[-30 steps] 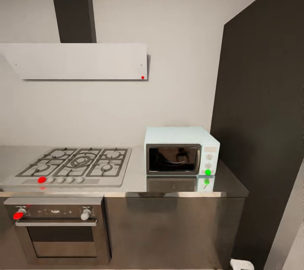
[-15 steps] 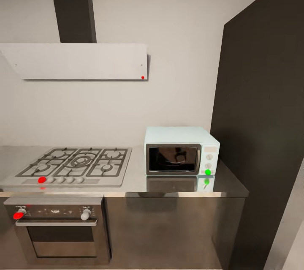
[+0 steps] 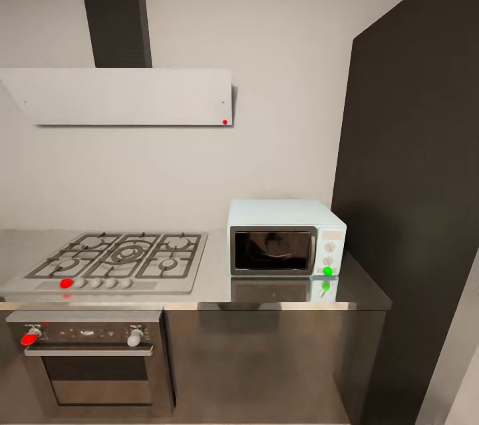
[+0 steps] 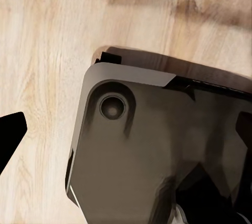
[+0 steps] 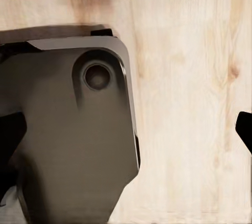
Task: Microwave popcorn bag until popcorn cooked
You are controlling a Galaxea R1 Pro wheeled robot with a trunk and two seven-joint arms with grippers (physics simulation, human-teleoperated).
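The mint-blue microwave stands at the right end of the steel countertop, against a dark wall panel. Its dark glass door is closed and the indicator dot glows green. Dim shapes show behind the glass, but I cannot tell what they are. The popcorn bag and the popcorn are hidden or out of view. In the left wrist view my left gripper hangs over my own dark base and the wooden floor, its fingers far apart. My right gripper hangs likewise, open and holding nothing.
A gas hob with a red-lit knob is set into the counter's left part, above a steel built-in oven with a red knob. A range hood hangs over the hob. A tall dark panel closes off the right side.
A pale object at the bottom right edge of the head view one second ago has left the picture. The microwave, hob and counter stand as before.
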